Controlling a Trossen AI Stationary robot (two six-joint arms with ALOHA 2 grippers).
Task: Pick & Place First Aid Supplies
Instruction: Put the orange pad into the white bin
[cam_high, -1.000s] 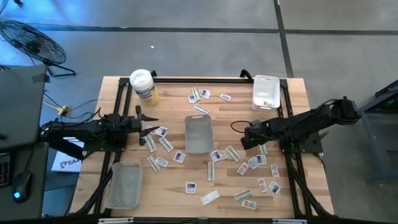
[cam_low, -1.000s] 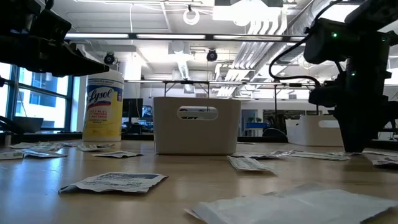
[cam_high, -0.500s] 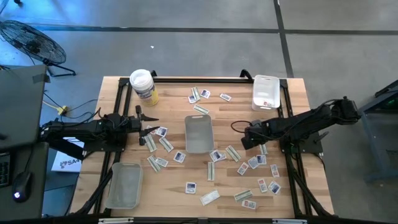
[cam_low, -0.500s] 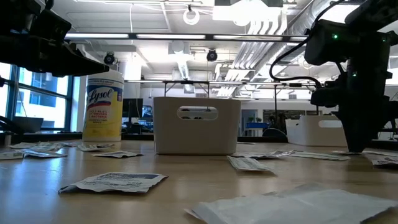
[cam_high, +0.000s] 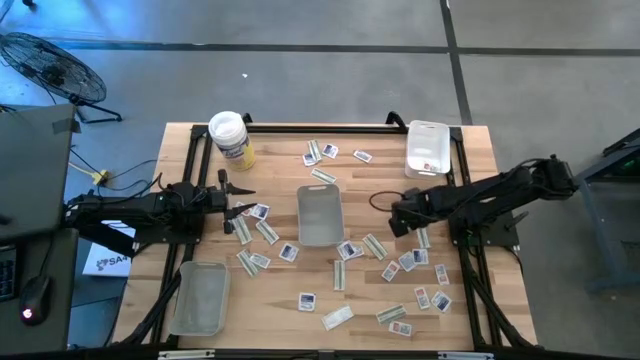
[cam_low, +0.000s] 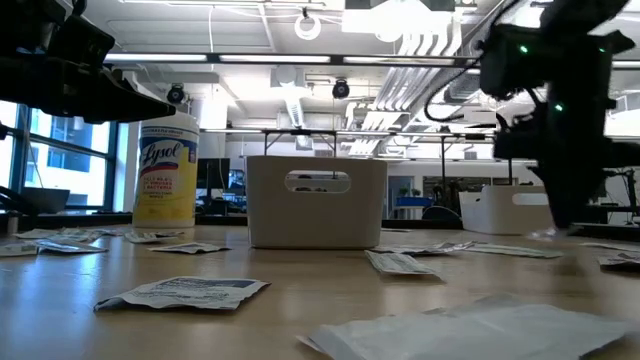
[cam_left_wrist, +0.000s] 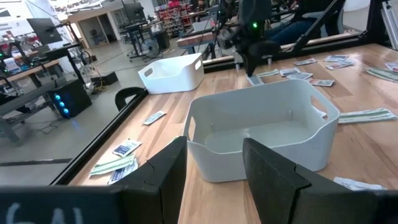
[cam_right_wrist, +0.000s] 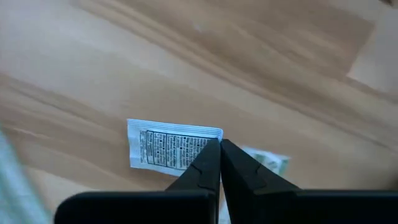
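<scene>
Small flat first aid packets (cam_high: 350, 250) lie scattered flat over the wooden table. Squarish white ones with blue and red print and narrow pale green-beige strips (cam_high: 339, 275) mix together, most of them right of centre and toward the near edge. A few lie at the far side (cam_high: 330, 152), and others sit left of centre (cam_high: 258, 232). One white printed packet (cam_right_wrist: 168, 148) shows black text, held in the right gripper's fingertips just above the table.

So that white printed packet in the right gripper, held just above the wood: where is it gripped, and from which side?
The white printed packet is already held just above the table, pinched from above at one end by the right gripper, whose fingers are shut on it. A level approach would likely have found only a thin edge to catch.
</scene>
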